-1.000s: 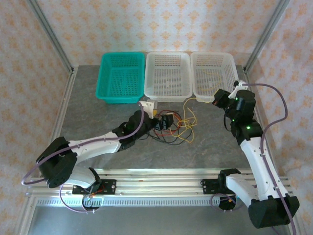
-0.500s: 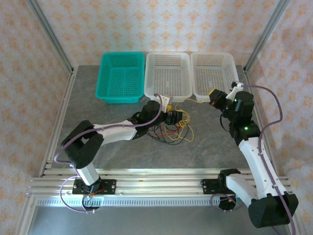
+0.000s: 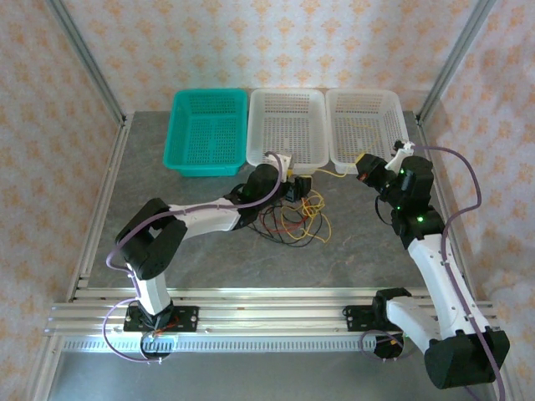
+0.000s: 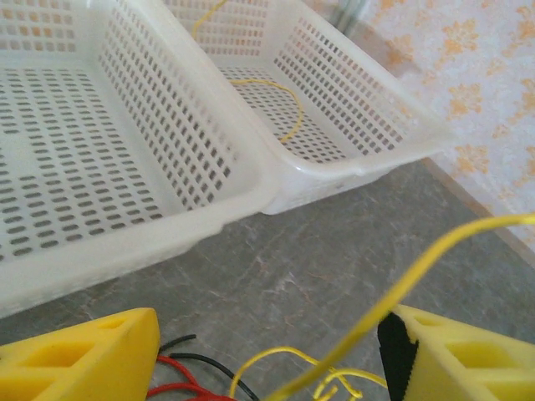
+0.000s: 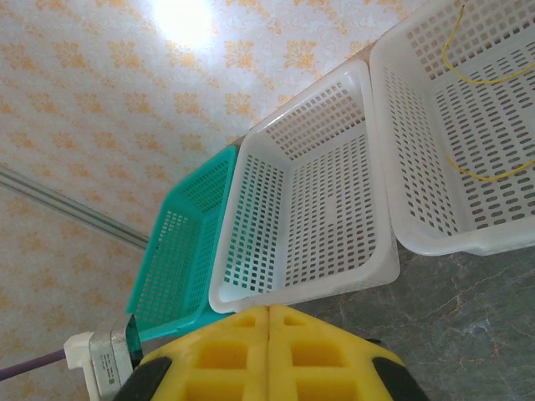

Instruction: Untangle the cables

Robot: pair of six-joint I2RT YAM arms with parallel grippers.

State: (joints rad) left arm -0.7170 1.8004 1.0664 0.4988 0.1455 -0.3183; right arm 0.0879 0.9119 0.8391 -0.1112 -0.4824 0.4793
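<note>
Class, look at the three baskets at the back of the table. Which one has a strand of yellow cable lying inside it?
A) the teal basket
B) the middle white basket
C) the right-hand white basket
C: the left wrist view shows a yellow cable curving across the floor of the right-hand white basket.

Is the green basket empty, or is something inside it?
Empty. Seen from above, the green basket has a bare floor full of little holes, with nothing lying on it.
</note>
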